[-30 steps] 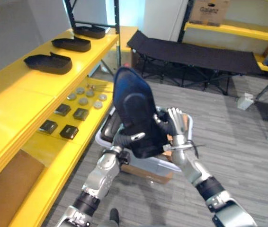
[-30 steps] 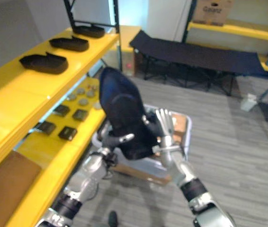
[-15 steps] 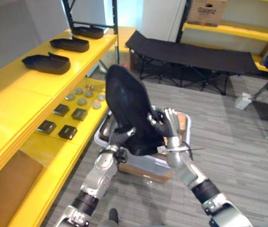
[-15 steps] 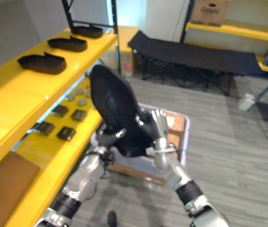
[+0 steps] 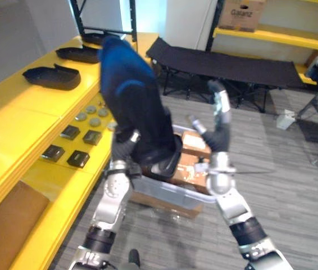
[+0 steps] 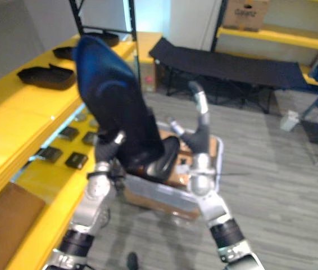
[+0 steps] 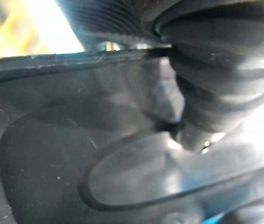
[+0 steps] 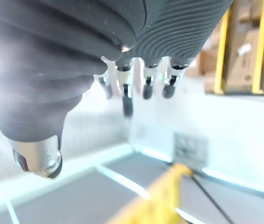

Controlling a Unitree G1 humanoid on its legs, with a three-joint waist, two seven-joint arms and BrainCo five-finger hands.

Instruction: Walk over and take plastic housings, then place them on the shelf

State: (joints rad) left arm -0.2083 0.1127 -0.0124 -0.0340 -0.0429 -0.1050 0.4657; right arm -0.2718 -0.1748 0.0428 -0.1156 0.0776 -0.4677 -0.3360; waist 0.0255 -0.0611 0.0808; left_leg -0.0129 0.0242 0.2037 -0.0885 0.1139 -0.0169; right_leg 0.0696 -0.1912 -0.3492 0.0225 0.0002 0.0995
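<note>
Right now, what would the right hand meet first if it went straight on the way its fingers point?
Probably nothing near: the right hand aims straight fingers into open air, a pale wall far beyond; depth unclear.

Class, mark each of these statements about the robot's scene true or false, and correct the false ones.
1. The left hand grips the raised plastic housing. True.
2. The right hand also grips that housing. False: it is open and apart from it.
3. Other dark housings lie on the top yellow shelf. True.
4. The grey bin stands on that shelf. False: it stands on the floor beside it.
</note>
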